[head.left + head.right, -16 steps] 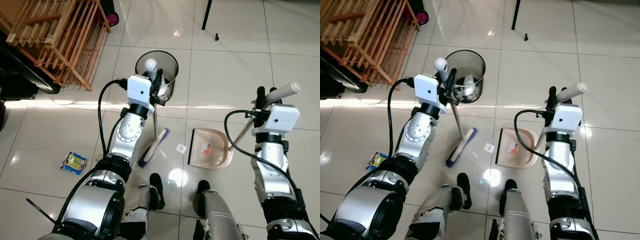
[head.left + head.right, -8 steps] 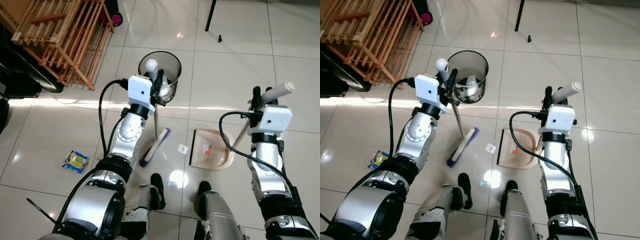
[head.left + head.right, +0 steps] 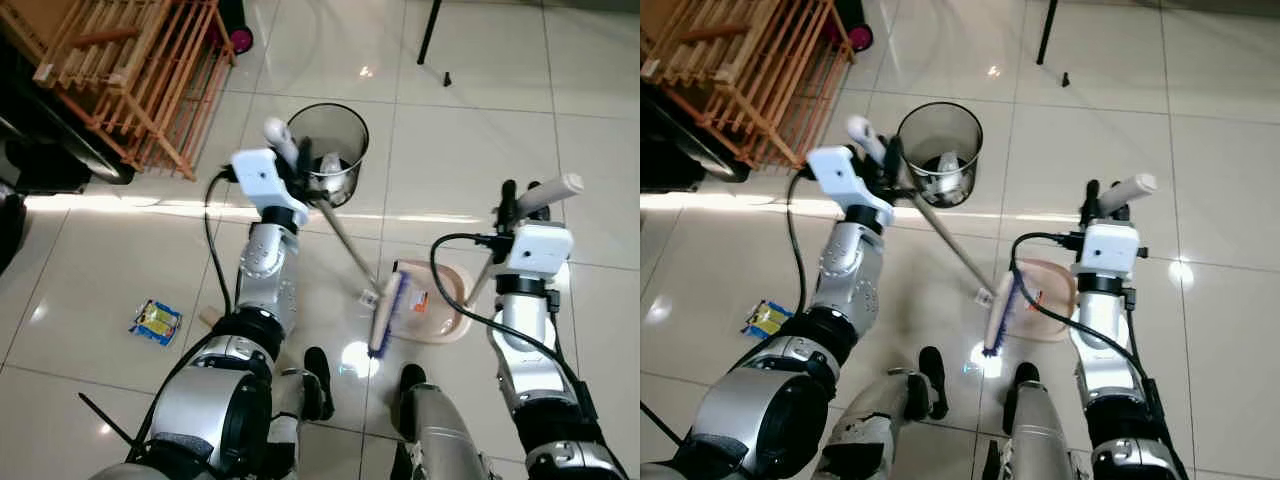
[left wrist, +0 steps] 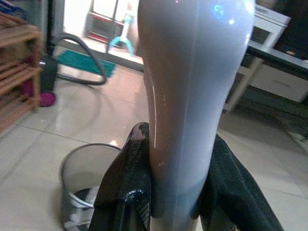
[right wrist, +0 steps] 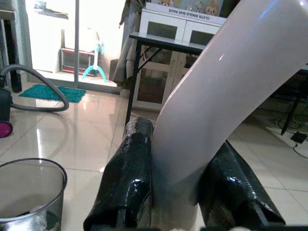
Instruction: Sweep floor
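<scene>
1. From the head views we judge that we are in the sweeping stroke itself. Our left gripper [image 3: 300,165] is clamped on the broom [image 3: 352,262], whose handle slants down to the brush head [image 3: 384,318] at the mouth of the dustpan [image 3: 447,312]. Our right gripper [image 3: 516,200] pinches the dustpan handle [image 3: 545,194], holding the pan flat on the tiled floor [image 3: 590,150]. A small white scrap [image 3: 984,297] lies just at the brush. The next move, we think, calls for pushing the bristles over the pan's lip while the right arm holds the pan steady.

2. For room, the bin [image 3: 332,150] stands just beyond the left gripper, and a wooden rack [image 3: 130,70] sits farther left (both crowd any wide backswing). A snack packet [image 3: 153,322] lies well apart on the left, not yet swept. Open tile stretches ahead and to the right.

3. In the left wrist view, both black fingers [image 4: 130,187] press against the pale broom grip [image 4: 187,96], with the bin [image 4: 86,187] below.

4. In the right wrist view, the fingers [image 5: 127,178] squeeze the dustpan handle [image 5: 231,91] the same way.
</scene>
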Robot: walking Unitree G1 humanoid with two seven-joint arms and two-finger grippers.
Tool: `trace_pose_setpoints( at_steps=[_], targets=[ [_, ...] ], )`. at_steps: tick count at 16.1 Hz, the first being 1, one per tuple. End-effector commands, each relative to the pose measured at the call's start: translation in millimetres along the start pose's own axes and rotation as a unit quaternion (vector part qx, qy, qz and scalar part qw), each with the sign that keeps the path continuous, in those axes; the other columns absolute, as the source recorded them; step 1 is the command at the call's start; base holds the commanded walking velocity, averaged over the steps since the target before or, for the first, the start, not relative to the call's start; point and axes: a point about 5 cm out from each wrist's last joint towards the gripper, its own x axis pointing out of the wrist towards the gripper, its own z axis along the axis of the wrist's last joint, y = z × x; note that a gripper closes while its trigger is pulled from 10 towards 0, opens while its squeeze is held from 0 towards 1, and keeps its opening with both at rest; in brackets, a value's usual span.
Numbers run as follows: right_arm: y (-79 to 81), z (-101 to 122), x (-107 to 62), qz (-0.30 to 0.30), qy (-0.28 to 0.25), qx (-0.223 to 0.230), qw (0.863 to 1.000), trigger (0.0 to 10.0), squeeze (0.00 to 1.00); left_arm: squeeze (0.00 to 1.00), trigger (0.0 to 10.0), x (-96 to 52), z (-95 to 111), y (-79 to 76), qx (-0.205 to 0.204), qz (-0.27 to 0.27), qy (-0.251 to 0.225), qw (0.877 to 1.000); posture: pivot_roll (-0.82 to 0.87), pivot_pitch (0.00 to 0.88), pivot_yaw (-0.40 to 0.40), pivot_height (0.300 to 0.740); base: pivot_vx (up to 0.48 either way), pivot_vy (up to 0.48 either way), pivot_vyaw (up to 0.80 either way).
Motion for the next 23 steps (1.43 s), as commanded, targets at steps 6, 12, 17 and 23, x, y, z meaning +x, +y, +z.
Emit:
trace_pose_setpoints(
  at_steps=[6,12,17,23],
  targets=[
    [-3.4,-13,-23.6,0.006,0.045,-0.016,0.999,10.0,0.0,0.0,10.0,20.3,36,-25.8,0.029,-0.139,-0.078,0.987,0.01,0.36,0.137,0.74,0.0,0.0,0.0],
    [0.9,-11,-20.0,0.003,0.047,-0.006,0.999,10.0,0.0,0.0,10.0,13.6,45,-3.4,0.193,-0.183,-0.085,0.96,0.01,0.361,0.136,0.74,0.0,0.0,0.0],
    [5.8,0,-32.7,-0.006,0.038,-0.001,0.999,10.0,0.0,0.0,10.0,-0.8,19,19.2,0.197,-0.115,-0.03,0.973,-0.1,0.397,0.163,0.74,0.0,0.0,0.0],
    [-2.1,9,-47.7,-0.01,0.047,-0.01,0.999,10.0,0.0,0.0,10.0,-7.8,-12,19.3,0.129,-0.056,0.067,0.988,-0.13,0.427,0.155,0.74,0.0,0.0,0.0]
  ],
)
